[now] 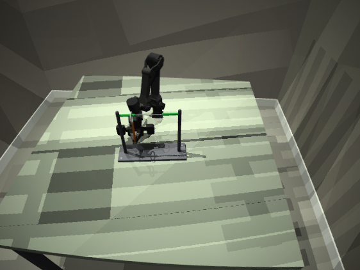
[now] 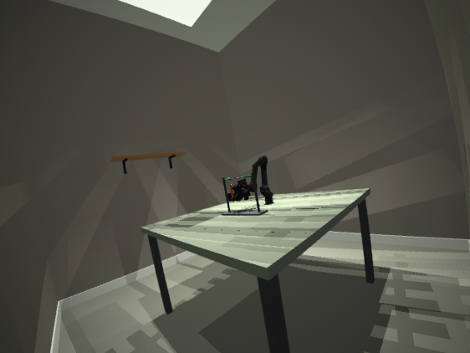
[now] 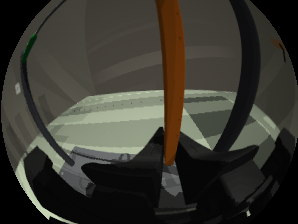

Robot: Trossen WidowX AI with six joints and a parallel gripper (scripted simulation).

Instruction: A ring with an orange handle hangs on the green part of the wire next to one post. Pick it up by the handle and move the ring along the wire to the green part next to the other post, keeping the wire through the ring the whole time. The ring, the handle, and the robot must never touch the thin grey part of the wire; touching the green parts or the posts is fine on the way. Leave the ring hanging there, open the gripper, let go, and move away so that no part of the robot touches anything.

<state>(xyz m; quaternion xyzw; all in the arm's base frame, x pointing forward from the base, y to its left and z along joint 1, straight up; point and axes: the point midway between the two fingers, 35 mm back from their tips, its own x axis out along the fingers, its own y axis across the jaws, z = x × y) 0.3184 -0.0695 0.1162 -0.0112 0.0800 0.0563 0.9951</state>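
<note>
The orange handle (image 1: 133, 129) (image 2: 232, 191) (image 3: 172, 75) hangs nearly upright below its pale ring (image 1: 130, 118). The ring is around the wire at the left green part (image 1: 123, 115), close to the left post (image 1: 121, 134) in the top view. My gripper (image 1: 135, 141) (image 3: 165, 129) is shut on the lower end of the handle, a finger on each side. The thin grey part (image 1: 148, 114) runs on to the right green part (image 1: 170, 114) at the right post (image 1: 179, 131). The ring is out of the wrist view; its exact contact with the wire is too small to tell.
The posts stand on a grey base (image 1: 174, 154) (image 2: 247, 213) on the table (image 1: 192, 198) (image 2: 234, 234). In the wrist view the near post (image 3: 251, 65) rises right of the handle and the far post (image 3: 36, 112) stands left. The arm (image 1: 150, 83) is behind the wire.
</note>
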